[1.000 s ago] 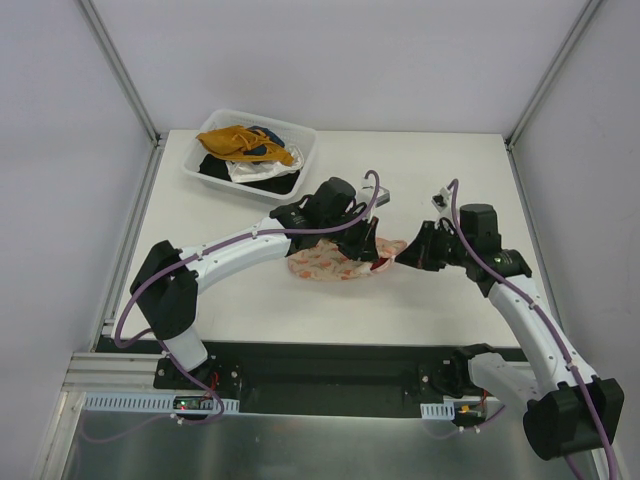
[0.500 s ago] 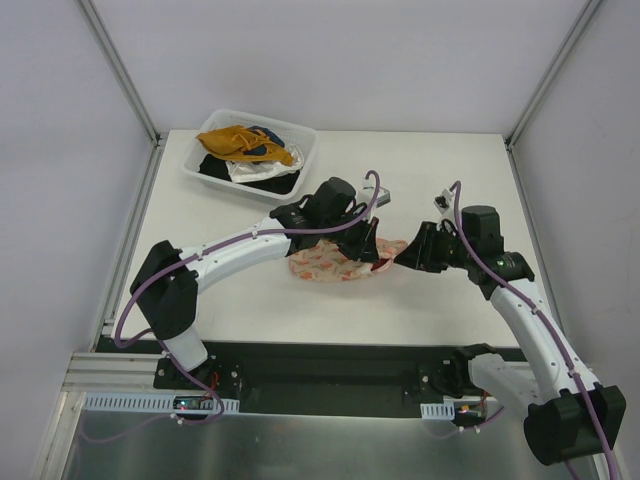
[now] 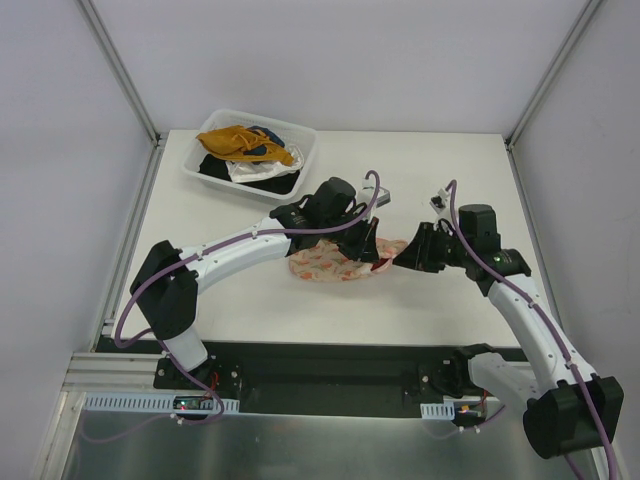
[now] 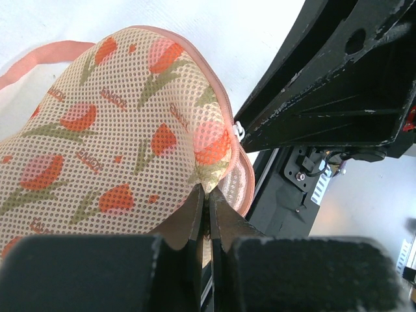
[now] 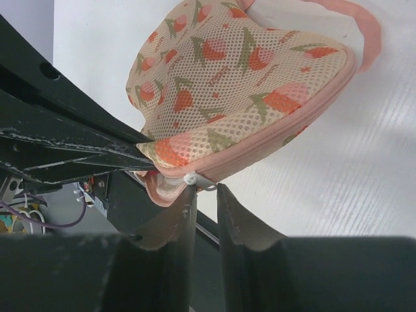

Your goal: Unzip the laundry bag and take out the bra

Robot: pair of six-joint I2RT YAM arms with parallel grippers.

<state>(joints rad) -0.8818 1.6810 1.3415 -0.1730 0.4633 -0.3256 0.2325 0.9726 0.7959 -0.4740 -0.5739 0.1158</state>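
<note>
Where the two arms meet near the middle of the desk [image 3: 260, 300], the laundry bag [image 3: 330, 262] lies on the surface, well apart from the clear bin [image 3: 308, 152] of clothes at the far left corner. The left gripper [image 3: 370, 248] sits over the bag's right end. In the left wrist view, its fingers [image 4: 192, 214] are pressed together, pinching a small fold of the printed mesh just inside the pink zipper rim [image 4: 224, 104]. The right gripper [image 3: 403, 258] meets the same end from the right, close beside the left gripper. In the right wrist view, its fingers [image 5: 179, 221] stand a narrow gap apart directly below the rim. The small white zipper pull [image 5: 197, 180] lies at their tips. Whether the right fingers actually clamp the pull cannot be determined. The zipper rim appears parted at the bag's right end. A pink loop strap [image 5: 364, 26] lies on the desk at the bag's far edge.
</note>
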